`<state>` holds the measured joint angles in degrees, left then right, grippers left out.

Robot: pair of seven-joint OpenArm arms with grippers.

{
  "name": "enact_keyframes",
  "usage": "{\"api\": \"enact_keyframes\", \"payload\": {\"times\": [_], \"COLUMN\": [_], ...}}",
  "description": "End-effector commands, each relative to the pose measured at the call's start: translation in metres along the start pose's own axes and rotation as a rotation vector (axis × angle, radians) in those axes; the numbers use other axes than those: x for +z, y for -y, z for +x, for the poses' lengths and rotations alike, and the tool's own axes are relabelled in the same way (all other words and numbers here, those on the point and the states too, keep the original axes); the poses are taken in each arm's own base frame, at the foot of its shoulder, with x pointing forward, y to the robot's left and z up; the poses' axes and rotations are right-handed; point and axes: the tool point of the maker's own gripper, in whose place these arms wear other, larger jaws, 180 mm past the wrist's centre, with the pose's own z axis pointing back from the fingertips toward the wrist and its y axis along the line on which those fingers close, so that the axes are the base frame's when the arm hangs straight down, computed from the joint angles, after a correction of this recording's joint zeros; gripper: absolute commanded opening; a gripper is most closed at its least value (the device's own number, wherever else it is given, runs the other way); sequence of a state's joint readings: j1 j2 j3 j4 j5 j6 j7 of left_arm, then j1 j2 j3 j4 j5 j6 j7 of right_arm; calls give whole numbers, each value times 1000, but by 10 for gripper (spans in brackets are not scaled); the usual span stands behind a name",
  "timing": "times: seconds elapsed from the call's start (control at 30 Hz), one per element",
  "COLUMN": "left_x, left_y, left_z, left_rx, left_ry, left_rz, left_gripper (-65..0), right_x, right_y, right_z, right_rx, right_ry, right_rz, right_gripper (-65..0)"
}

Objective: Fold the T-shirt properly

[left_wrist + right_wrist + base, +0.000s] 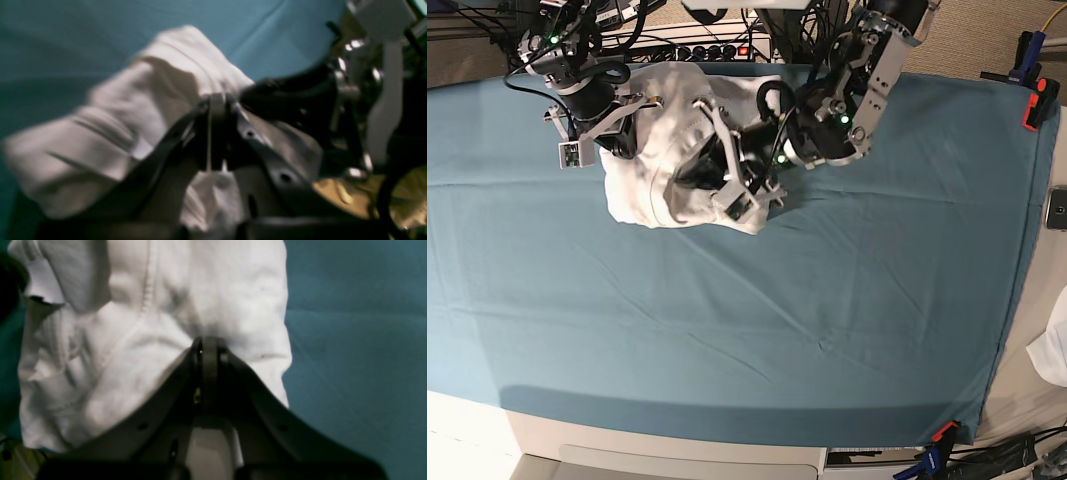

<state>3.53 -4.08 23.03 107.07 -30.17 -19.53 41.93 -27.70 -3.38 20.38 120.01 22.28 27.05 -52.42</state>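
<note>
While your left gripper (682, 179) reached the T-shirt's (642, 193) middle, your right gripper (631, 151) sat nearer its outer side; both were pressed together, any pinch unclear.

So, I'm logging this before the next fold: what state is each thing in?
T-shirt: bunched, wrinkled, partly folded over.
Left pincer: shut, at the T-shirt.
Right pincer: shut, at the T-shirt.
Teal tablecloth: spread out, lightly creased.
</note>
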Motion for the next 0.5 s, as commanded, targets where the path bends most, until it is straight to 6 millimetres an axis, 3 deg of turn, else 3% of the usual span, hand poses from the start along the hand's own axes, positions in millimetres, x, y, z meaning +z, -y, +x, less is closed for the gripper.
{"api": "enact_keyframes", "payload": {"times": [0.0,0.17,0.47], "left_x": [-1,-3,-8], "left_y": [5,-6,-30], "left_z": [22,26,4], "left_rx": [-19,-36,-34], "left_ry": [69,71,3], "left_rz": [-17,45,146], "left_gripper": [-650,-650,-650], "right_x": [0,-7,-8], "right_y": [-2,1,-3], "right_z": [1,-14,-10], "right_rx": [3,-25,-44], "right_ry": [6,-31,-15], "right_rz": [8,13,37], "right_gripper": [-650,-650,-650]}}
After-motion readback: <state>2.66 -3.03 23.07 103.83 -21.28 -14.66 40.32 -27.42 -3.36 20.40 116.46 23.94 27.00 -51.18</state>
